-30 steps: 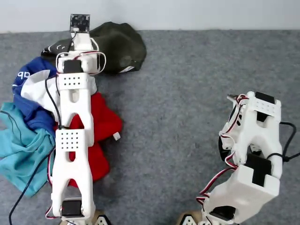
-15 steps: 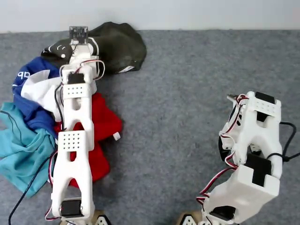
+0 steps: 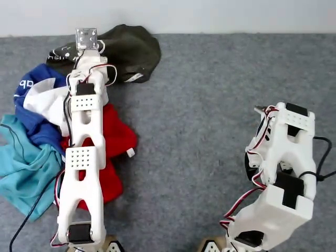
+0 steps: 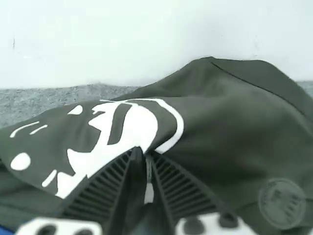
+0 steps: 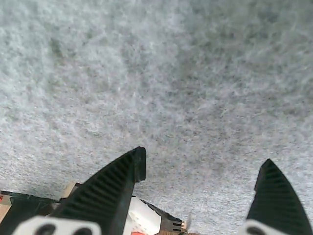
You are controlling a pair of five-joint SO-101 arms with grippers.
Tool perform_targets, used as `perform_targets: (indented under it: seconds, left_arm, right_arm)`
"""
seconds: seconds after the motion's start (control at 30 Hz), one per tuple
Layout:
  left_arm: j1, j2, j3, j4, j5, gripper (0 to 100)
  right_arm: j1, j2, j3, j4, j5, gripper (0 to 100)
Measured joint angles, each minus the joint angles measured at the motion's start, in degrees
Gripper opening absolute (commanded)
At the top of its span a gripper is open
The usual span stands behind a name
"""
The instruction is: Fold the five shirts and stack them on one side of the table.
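The left arm [image 3: 84,157] is stretched out to the far left corner of the table [image 3: 210,105], and its gripper [image 4: 145,159] sits on the dark green shirt [image 3: 134,50], which lies crumpled against the back wall [image 3: 210,16]. In the left wrist view the two fingers [image 4: 110,183] are drawn together right at the shirt's white print [image 4: 122,129], with a sliver of white cloth caught between them, so they are clamped on a fold of that shirt. The other four shirts lie in a loose pile beside and under this arm, nearer than the green one: a blue shirt [image 3: 31,123], a white shirt [image 3: 44,100] on top of it, a red shirt [image 3: 118,136] and a teal shirt [image 3: 21,168]. The right arm [image 3: 281,178] is folded back at the near right, well apart from all the shirts. Its gripper [image 5: 204,156] hangs over bare grey table with its fingers [image 5: 112,188] spread wide and nothing between them.
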State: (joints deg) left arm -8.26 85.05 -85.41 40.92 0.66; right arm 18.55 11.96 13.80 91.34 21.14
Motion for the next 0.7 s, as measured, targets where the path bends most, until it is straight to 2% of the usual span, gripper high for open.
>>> perform_targets:
  seconds: [0.2,0.5,0.57,0.7]
  left_arm:
    - [2.99,-7.91,-6.59,19.25,0.0,1]
    - [13.98,-24.0,-6.59,53.8,0.0,1]
    - [16.97,-26.55,-6.68,57.05,0.0,1]
    - [22.51,-33.49,-6.68,58.29,0.0,1]
  right_arm:
    - [0.0,0.0,0.0,0.0,0.0,35.8]
    - [0.0,0.0,0.0,0.0,0.0,35.8]
    - [0.0,0.0,0.0,0.0,0.0,35.8]
    - [0.0,0.0,0.0,0.0,0.0,35.8]
